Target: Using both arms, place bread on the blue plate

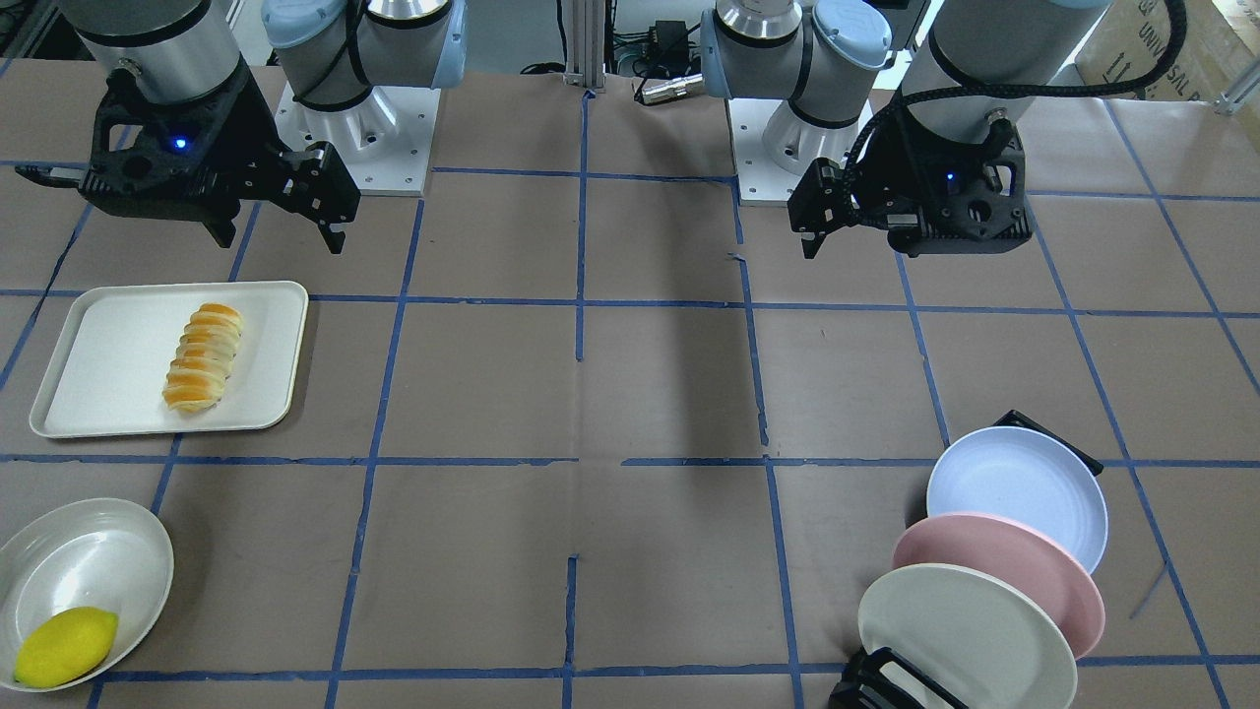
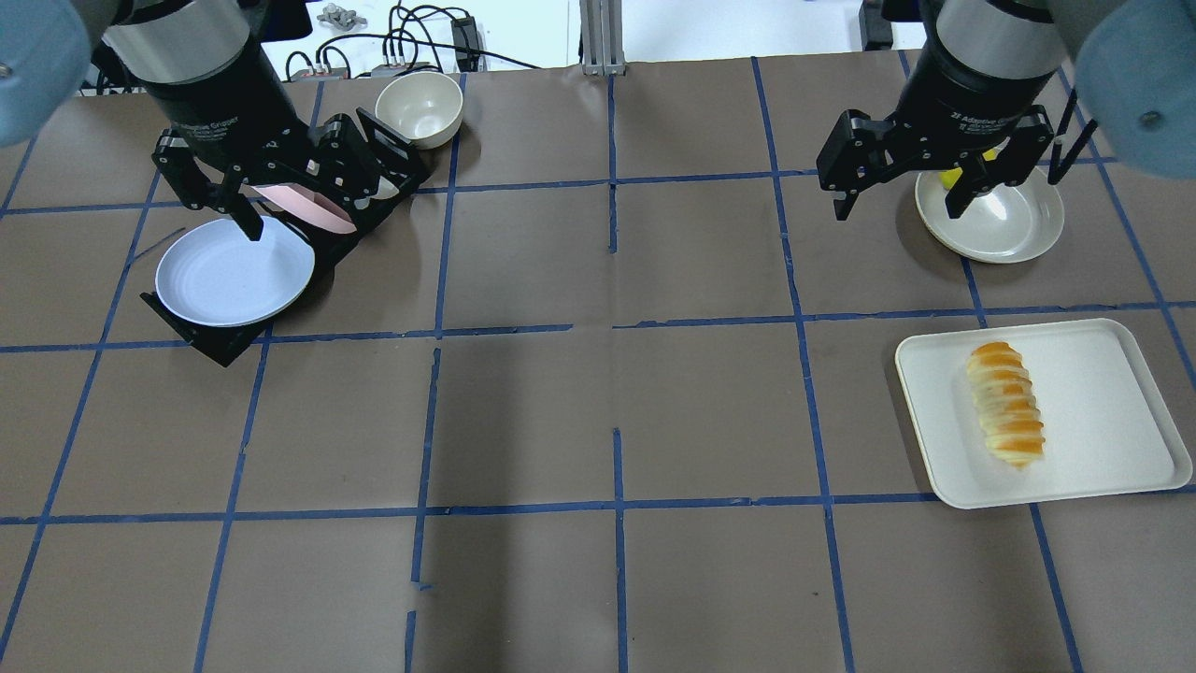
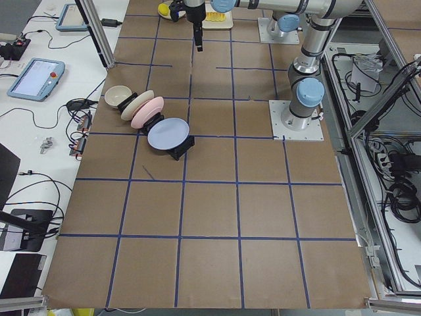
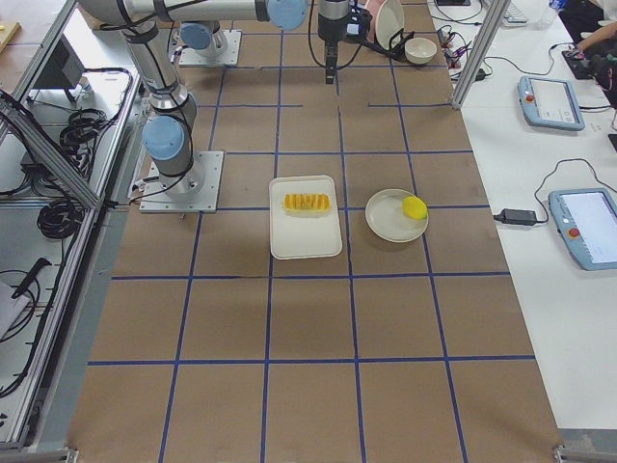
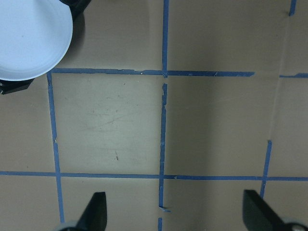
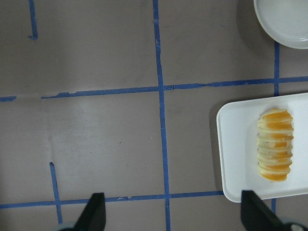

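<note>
Both jaws spread apart, bread [image 2: 1005,405] on white tray [image 2: 1107,411], well clear of right jaws

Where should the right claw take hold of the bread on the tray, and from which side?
I'd grip the bread across its middle from straight above, the open right claw spanning its narrow width. It lies flat on the white tray, with bare tray along both long sides.
</note>
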